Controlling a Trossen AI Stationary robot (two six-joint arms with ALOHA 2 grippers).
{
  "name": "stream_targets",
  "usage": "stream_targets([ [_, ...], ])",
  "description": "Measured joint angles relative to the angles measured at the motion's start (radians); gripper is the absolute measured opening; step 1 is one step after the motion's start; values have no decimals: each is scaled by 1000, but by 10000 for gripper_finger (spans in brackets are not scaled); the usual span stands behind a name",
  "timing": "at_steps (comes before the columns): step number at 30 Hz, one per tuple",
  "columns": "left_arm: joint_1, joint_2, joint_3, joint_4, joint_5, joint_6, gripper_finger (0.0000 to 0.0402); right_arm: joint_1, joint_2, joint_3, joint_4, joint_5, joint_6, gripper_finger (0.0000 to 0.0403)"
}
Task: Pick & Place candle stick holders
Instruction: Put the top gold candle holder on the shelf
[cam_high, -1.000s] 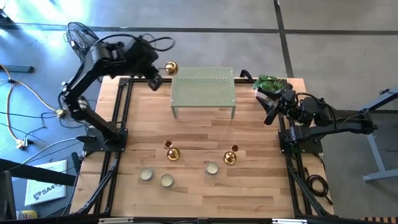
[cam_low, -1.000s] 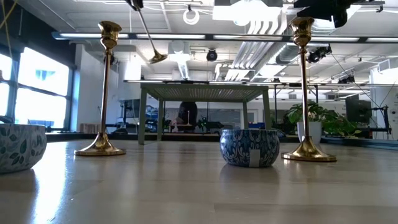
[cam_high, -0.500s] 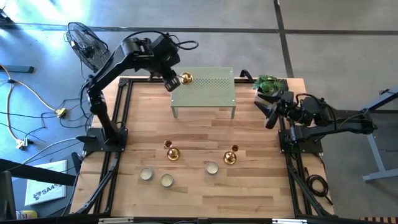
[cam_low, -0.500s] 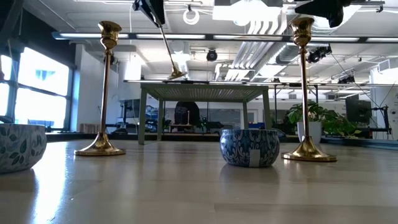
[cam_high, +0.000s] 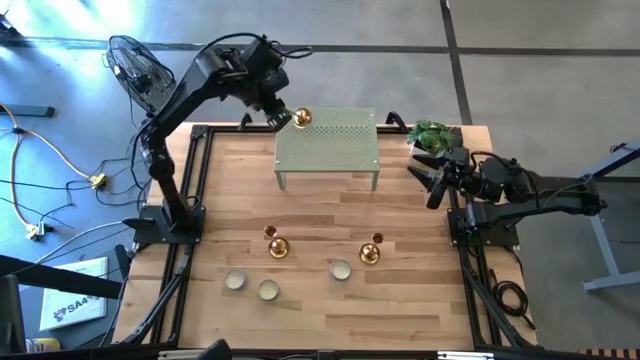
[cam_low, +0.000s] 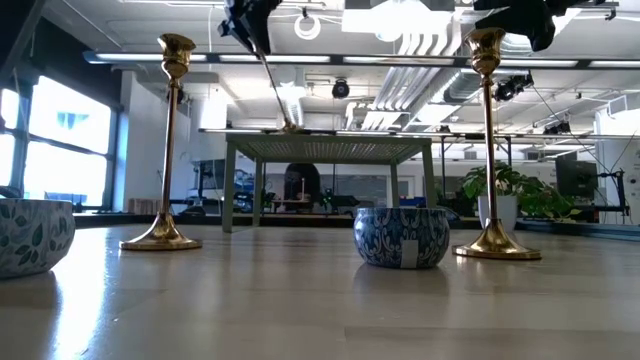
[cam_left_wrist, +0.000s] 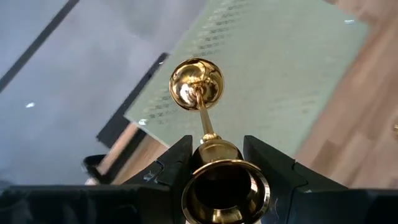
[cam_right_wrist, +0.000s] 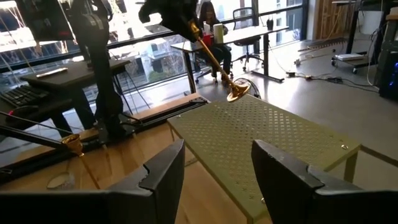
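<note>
My left gripper (cam_high: 278, 112) is shut on a gold candlestick (cam_high: 300, 119) and holds it over the far left corner of the green perforated stand (cam_high: 330, 152). The candlestick slants down from the gripper, its round base (cam_right_wrist: 237, 92) at the stand's top; whether it touches I cannot tell. Two more gold candlesticks stand upright on their bases on the table, one (cam_high: 277, 246) left of centre and one (cam_high: 370, 251) to its right. My right gripper (cam_high: 430, 182) is open and empty near the table's right edge. My left gripper pinches the candlestick's cup top (cam_left_wrist: 225, 186) between its two fingers (cam_left_wrist: 177, 165), one on each side. The stem (cam_left_wrist: 205, 121) runs on from the fingers, slanting down toward the table's right, with the base (cam_left_wrist: 196, 84) farthest from the gripper.
Three round candle tins sit near the table's near edge: two at the left (cam_high: 235, 281) (cam_high: 268, 290) and one (cam_high: 340, 270) between the standing candlesticks. A potted plant (cam_high: 432, 133) stands at the far right corner, close to my right gripper.
My left gripper has gone down and toward the table's right edge, carrying the candlestick from beyond the stand's left side to above its far left corner. The candlestick has tipped steeper, and its base has come down to the level of the stand's top.
</note>
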Motion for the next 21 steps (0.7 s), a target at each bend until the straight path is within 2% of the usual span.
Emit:
stream_targets([
  [7,44,35,-3,-54,17,20,126,0,0,0,0,22,-19,181],
  [18,43,43,16,-58,73,42,126,0,0,0,0,9,-34,181],
  [21,43,43,16,-57,72,52,140,0,0,0,0,9,-34,181],
])
